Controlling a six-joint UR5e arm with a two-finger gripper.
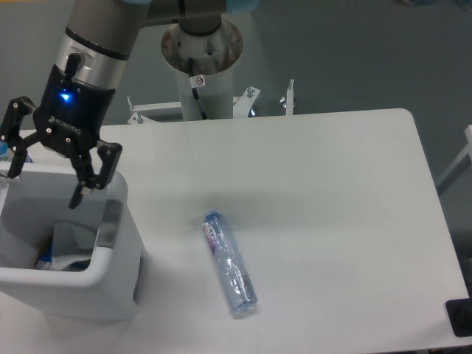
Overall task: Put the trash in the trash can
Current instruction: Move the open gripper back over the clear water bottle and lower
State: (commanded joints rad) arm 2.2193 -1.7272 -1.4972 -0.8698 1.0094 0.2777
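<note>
Gripper [43, 188] hangs over the trash can [110, 284] at the desk's [324, 192] left edge, fingers spread, holding nothing. We see the wrapper [72, 243] inside the can. Bottle [230, 263] lies flat on the desk, right of the can.

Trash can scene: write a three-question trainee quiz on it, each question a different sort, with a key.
1. True or false: the bottle lies on its side on the table.
2. Are the fingers of the gripper over the trash can: A) spread open, B) shut on the bottle, C) out of view?
3. Fill in: the wrapper now sits inside the ____.

Key: 1 true; 2 A; 3 trash can.
</note>
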